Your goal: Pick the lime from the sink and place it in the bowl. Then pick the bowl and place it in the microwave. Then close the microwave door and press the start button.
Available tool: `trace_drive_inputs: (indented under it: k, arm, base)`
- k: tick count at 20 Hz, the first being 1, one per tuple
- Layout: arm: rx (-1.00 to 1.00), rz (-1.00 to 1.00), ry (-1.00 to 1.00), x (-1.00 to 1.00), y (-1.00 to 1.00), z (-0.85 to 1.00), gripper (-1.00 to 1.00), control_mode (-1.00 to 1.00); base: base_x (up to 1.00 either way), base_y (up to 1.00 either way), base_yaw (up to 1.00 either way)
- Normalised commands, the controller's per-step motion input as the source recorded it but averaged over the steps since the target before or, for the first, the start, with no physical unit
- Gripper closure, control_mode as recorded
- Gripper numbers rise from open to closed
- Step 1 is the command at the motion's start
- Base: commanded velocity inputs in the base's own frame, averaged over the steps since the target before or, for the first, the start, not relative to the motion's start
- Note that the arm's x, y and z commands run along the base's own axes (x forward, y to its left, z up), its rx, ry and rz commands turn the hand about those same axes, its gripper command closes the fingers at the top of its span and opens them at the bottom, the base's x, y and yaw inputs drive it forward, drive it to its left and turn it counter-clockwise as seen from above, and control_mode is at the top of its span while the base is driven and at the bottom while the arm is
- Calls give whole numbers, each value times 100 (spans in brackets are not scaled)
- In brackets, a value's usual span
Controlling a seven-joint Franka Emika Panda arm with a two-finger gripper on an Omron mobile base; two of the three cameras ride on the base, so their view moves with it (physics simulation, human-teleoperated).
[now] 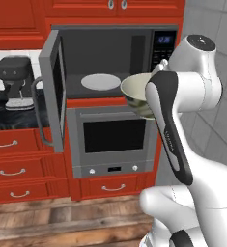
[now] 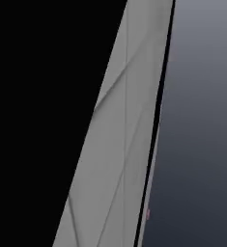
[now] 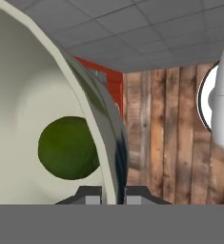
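Status as I log it: lime (image 3: 67, 147) in bowl (image 1: 136, 92), end effector (image 3: 113, 196) clenched on the bowl's rim, bowl held before the open microwave (image 1: 112, 60); left: placing, closing door (image 1: 54, 89), pressing start.

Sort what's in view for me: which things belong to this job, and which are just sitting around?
Job:
- lime, lying inside the bowl
- bowl, rim pinched by the end effector, held up in front of the microwave
- microwave, cavity open
- microwave door, swung wide

Bystanders:
- white plate inside the microwave
- coffee machine on the counter
- oven below
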Motion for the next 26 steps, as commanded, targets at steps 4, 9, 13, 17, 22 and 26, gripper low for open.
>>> trace_drive_inputs:
  k: [4, 9, 13, 17, 22, 26]
  arm:
    - [0, 0, 0, 0, 0, 0, 100, 100]
    - [0, 0, 0, 0, 0, 0, 100, 100]
    - [0, 0, 0, 0, 0, 0, 100, 100]
    - [0, 0, 0, 0, 0, 0, 100, 100]
    - [0, 0, 0, 0, 0, 0, 100, 100]
    - [0, 0, 0, 0, 0, 0, 100, 100]
  base:
    - [43, 0, 3]
    - [33, 0, 0]
    - [33, 2, -3]
    - [44, 18, -1]
    - [48, 14, 0]
    - [41, 19, 0]
